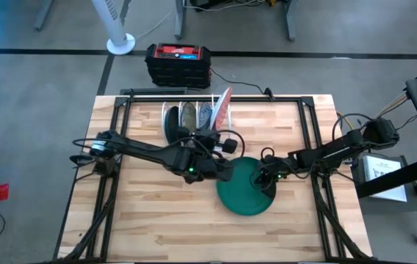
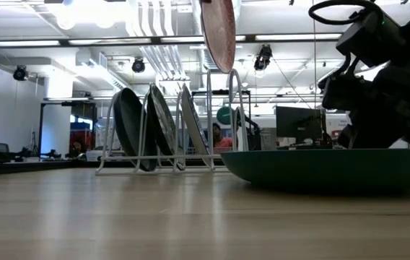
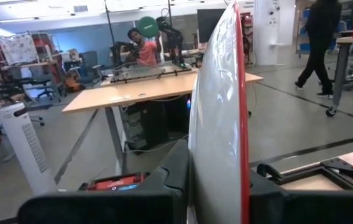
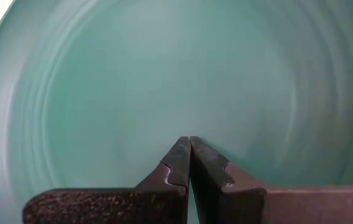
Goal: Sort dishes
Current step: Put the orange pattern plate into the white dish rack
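Note:
My left gripper (image 1: 212, 133) is shut on a red-and-white patterned plate (image 1: 223, 106), held on edge above the right end of the white wire rack (image 1: 190, 114). In the low view the plate (image 2: 219, 29) hangs clear above the rack (image 2: 169, 144). Three plates stand on edge in the rack's slots: a dark one (image 2: 129, 126), a mottled one (image 2: 162, 123) and a speckled one (image 2: 193, 126). A green plate (image 1: 241, 191) lies flat on the table. My right gripper (image 1: 266, 178) is shut, with its fingertips (image 4: 190, 142) over the green plate's inner face (image 4: 164, 74). My left gripper pinches the red-and-white plate's rim (image 3: 217, 180) between its two fingers (image 3: 170, 180), one finger on each face. The plate stands on edge, running straight out from the fingers toward the table's far side, lifted clear of the rack. My right gripper's shut fingertips are close over the green plate's inner face; I cannot tell whether they touch it.
A black-and-red box (image 1: 178, 62) and a white fan base (image 1: 120, 44) stand on the floor beyond the table's far edge. Black frame rails (image 1: 315, 132) run along the table's sides. Bare wood (image 1: 157, 213) lies near the front left. People show in the room behind.

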`<state>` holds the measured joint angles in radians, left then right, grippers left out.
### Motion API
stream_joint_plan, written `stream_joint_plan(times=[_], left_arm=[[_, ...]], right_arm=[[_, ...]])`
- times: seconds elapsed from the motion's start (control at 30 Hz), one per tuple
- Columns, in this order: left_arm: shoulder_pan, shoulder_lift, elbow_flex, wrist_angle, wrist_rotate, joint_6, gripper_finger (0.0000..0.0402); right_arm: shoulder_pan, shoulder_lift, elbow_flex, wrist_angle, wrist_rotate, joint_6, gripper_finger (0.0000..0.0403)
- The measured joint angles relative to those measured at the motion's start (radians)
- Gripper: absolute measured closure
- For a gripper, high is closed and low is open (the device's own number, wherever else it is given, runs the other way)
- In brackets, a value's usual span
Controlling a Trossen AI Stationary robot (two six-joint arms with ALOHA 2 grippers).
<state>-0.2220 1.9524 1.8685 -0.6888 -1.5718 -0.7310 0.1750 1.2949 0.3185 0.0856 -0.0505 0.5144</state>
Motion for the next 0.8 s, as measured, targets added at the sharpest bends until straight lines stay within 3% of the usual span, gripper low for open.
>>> stream_joint_plan(times=[0.8], left_arm=[[0.039, 0.068, -0.012, 0.006, -0.007, -0.046, 0.038]], right_arm=[[0.015, 0.0, -0.006, 0.008, 0.0, 0.001, 0.0403]])
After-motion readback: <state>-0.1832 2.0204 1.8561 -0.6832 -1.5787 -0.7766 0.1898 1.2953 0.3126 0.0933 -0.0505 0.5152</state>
